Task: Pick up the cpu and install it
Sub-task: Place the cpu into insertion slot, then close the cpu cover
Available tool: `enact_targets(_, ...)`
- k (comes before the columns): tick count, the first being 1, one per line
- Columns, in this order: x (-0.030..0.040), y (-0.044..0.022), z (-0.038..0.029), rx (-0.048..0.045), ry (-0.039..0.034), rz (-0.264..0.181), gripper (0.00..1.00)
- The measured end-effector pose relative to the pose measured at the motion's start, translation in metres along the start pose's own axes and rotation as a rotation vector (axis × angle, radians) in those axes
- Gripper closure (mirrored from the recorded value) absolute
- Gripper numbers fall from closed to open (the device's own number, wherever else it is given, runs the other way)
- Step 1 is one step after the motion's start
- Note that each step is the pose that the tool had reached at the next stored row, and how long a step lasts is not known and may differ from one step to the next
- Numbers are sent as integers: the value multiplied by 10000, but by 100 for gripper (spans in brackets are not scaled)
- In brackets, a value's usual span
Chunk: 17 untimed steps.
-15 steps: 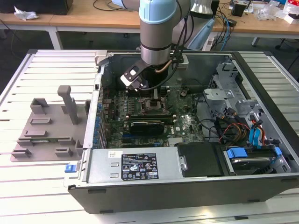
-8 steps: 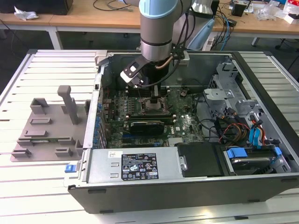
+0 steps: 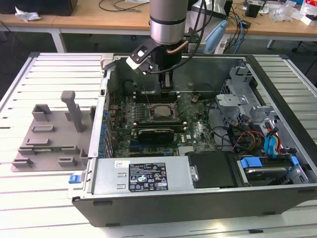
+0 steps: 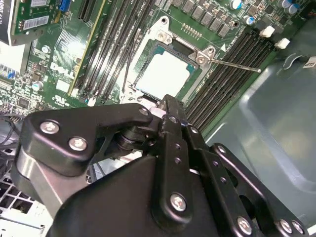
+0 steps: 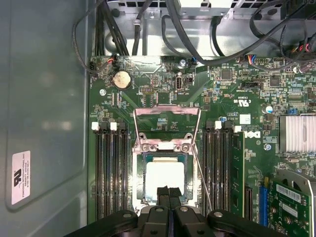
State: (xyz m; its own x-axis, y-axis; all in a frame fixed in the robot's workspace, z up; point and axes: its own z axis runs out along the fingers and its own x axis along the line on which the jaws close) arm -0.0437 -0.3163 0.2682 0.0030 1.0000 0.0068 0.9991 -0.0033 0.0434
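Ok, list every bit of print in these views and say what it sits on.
Black-and-white label on the silver box, exterior view: too small to read.
White sticker on the case wall, first wrist view: too small to read.
White lettering on the motherboard: a maker's mark, not quoted.
White labels on the green card: too small to read.
The cpu: no print.

White slatted worktop (image 3: 49, 69) under even light, light wooden desks (image 3: 84, 17) on white legs (image 3: 59, 40) running along 12 o'clock in the exterior view, dark floor (image 3: 25, 42) between, black cables (image 3: 114, 6) at 12, crumpled white wrap (image 3: 26, 14) at 11, loose clutter (image 3: 292, 10) at 1.
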Motion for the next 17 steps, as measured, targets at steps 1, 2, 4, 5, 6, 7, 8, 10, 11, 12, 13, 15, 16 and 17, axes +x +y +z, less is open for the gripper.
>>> enact_targets(1,0,0,0,0,0,0,89)
enact_targets(2,0,0,-1,0,0,0,89)
enact_targets(4,0,0,-1,0,0,0,89)
enact_targets(5,0,0,-2,0,0,0,89)
enact_targets(6,0,0,-2,0,-1,0,89)
enact_targets(7,0,0,-2,0,0,0,89)
enact_targets(8,0,0,-2,0,0,0,89)
enact_targets(10,0,0,-2,0,0,0,89)
enact_targets(11,0,0,-2,0,0,0,89)
enact_targets(12,1,0,-4,1,-2,0,89)
enact_targets(13,1,1,-15,1,-3,-1,89)
enact_targets(15,1,1,-29,0,-2,0,89)
enact_targets(16,2,2,-48,0,-2,0,89)
enact_targets(17,2,3,-78,0,-2,0,89)
